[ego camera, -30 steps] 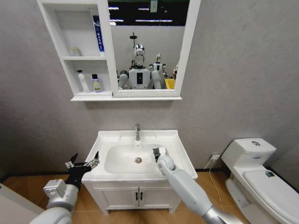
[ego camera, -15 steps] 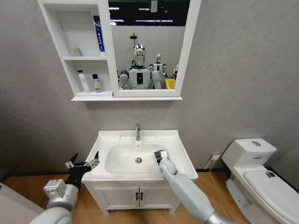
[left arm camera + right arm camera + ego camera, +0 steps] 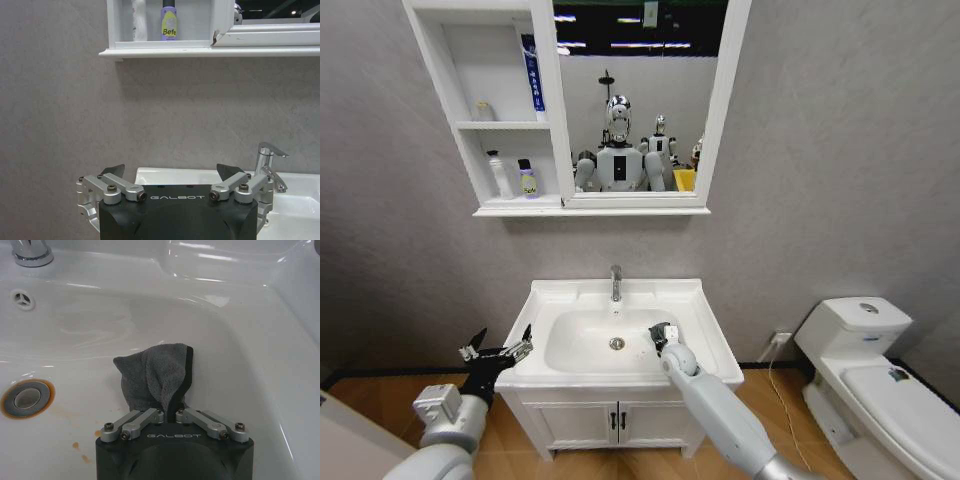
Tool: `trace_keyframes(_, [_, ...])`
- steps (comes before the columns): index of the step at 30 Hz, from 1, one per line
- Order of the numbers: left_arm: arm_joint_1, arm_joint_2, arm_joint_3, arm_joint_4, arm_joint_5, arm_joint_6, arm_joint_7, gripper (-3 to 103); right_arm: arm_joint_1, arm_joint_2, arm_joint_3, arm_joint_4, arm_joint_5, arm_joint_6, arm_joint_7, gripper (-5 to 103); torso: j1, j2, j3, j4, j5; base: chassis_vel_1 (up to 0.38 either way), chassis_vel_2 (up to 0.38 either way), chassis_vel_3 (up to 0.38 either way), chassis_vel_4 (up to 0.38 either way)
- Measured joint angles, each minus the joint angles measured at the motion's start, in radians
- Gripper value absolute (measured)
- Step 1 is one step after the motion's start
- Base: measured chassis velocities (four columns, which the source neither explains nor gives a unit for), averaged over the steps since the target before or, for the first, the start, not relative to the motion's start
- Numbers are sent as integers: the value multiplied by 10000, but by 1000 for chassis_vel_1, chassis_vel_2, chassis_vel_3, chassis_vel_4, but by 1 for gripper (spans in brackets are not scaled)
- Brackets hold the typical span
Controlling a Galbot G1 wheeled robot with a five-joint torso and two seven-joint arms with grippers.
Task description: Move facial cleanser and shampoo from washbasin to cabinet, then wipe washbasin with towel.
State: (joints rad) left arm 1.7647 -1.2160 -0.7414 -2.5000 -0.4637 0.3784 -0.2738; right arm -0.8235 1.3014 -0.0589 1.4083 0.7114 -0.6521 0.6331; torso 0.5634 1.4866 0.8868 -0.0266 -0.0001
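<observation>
The washbasin [image 3: 705,330] lay under the cabinet [image 3: 470,125], where two bottles [image 3: 526,180] already stood on the low shelf. Inside the bowl's right slope, the right gripper [image 3: 169,412] was clamped on the towel [image 3: 152,375], drain [image 3: 26,396] to its left. The left gripper [image 3: 498,352] hung open left of the basin.

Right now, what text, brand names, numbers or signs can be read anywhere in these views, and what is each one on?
"GALBOT" on the black body of the left gripper.
"GALBOT" on the black body of the right gripper, which pinches the towel in the washbasin.
"Befe" on the purple bottle on the cabinet bottom shelf.
Print on the blue tube on the top shelf: too small to read.
</observation>
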Motion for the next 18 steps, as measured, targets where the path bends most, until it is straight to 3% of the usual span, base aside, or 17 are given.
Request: trace_keyframes(18, [0,0,0,0,0,0,1,100,490,685,-116,-946,-23,160,-573,5,1,-1,1,1,0,0,0,0,0])
